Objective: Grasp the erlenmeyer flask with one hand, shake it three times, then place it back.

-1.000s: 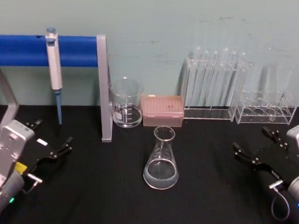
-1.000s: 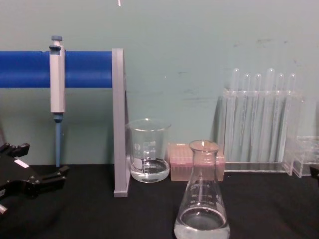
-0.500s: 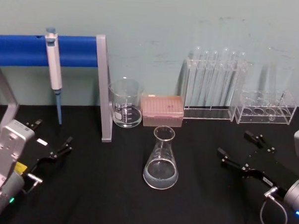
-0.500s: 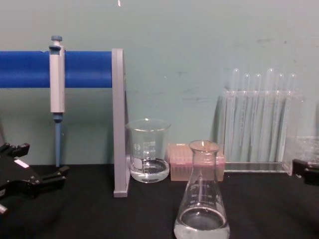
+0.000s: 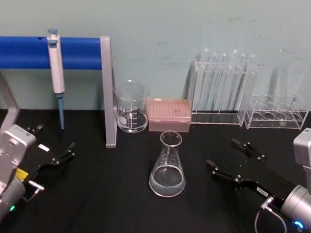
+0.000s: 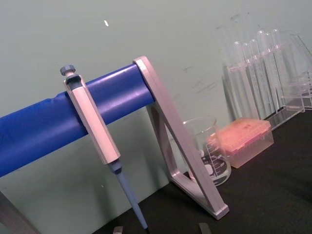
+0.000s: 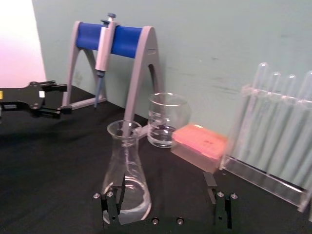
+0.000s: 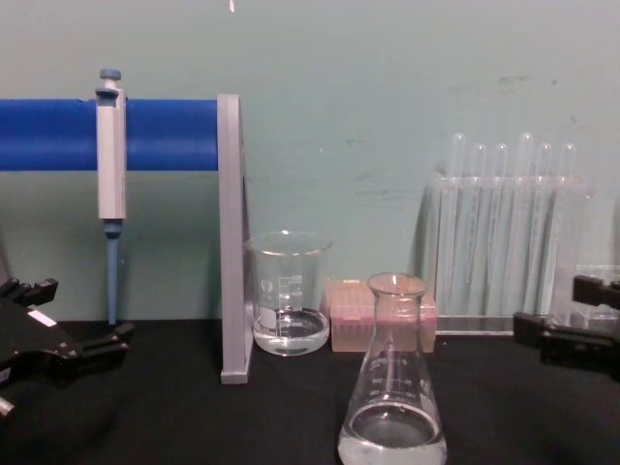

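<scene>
A pale green wall backs a black bench (image 5: pixel 115 213) that carries lab glassware. The largest thing is a pipette stand (image 5: pixel 107 94) with a blue bar and grey legs, far to the left of the right hand (image 5: pixel 223 154) and just behind the left hand (image 5: pixel 56 139). Behind the right hand, against the wall, stands a clear rack of tall test tubes (image 5: pixel 221 93), and a lower clear rack (image 5: pixel 277 115) stands just beside it, further right.

The right hand reaches in low over the bench from the right side. Its two black fingers are spread wide with nothing between them. The left hand lies at the left side of the bench, well apart from the flask, its fingers also spread and holding nothing.

The erlenmeyer flask (image 5: pixel 168 166) stands upright on the bench at the middle, to the left of the right hand and just beyond its fingertips. A clear gap of bench separates them. In the right wrist view the flask sits ahead of one finger (image 7: pixel 111 207) rather than centred in the gap, and the other finger points at bare bench. A little clear liquid lies in the flask's wide base.

Behind the flask, further from the right hand, a pink tip box (image 5: pixel 168 114) sits beside a glass beaker (image 5: pixel 130 109). A grey pipette (image 5: pixel 56 65) with a blue tip hangs on the blue bar, above the left hand.
</scene>
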### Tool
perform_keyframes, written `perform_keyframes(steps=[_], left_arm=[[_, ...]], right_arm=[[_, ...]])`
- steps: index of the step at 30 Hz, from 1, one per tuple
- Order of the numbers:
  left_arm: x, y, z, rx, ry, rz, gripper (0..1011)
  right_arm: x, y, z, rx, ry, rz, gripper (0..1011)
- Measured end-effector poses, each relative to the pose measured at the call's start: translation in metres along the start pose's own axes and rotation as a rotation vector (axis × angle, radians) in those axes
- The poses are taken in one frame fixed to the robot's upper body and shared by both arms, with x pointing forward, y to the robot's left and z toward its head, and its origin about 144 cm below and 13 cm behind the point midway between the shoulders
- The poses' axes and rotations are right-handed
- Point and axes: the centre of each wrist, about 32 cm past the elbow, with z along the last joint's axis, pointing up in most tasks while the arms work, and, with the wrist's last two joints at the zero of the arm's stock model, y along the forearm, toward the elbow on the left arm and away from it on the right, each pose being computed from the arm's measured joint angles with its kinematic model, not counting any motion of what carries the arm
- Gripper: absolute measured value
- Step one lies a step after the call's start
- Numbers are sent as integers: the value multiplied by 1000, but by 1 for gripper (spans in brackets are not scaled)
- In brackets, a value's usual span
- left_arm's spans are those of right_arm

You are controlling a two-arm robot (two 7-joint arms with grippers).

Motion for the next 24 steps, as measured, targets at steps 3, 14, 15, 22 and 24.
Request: perform_keyframes(steps=[3, 14, 15, 22, 24], left_arm=[[0, 0, 0, 0, 0, 0, 1001], [0, 0, 0, 0, 0, 0, 1001], [0, 0, 0, 0, 0, 0, 1001], [0, 0, 0, 0, 0, 0, 1001], [0, 0, 0, 0, 0, 0, 1001]], right_arm=[[0, 4, -1, 3, 9, 24, 1000], [2, 22, -3, 5, 25, 88, 1000], [3, 25, -3, 5, 25, 94, 1000], [6, 38, -5, 3, 34, 122, 1000], [7, 42, -6, 2, 37, 129, 1000]])
